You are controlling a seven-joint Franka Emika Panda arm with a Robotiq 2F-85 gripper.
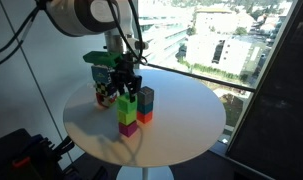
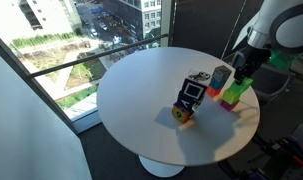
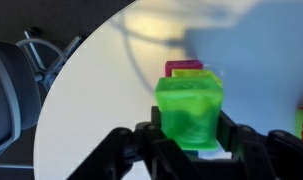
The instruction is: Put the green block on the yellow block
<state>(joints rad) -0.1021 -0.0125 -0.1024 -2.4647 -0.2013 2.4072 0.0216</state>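
Risks toppling the stack if let go off-centre or pushed sideways, with the small yellow cube (image 3: 196, 72) perched only on a magenta cube (image 3: 176, 67) on the round white tabletop (image 3: 101, 100). Clamps the small bright green cube (image 3: 190, 108) inside the gripper (image 3: 190, 127), just over the yellow cube; cannot tell whether touching.

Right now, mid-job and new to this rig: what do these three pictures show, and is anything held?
One robot arm with a two-fingered gripper works over a round white table. Two pictures come from cameras outside the robot; the third looks from its wrist. The gripper is closed on the green block, directly over the yellow block, which sits on a magenta block. Beside them a dark cube tops a teal cube on an orange-red cube. A multicoloured object stands apart.
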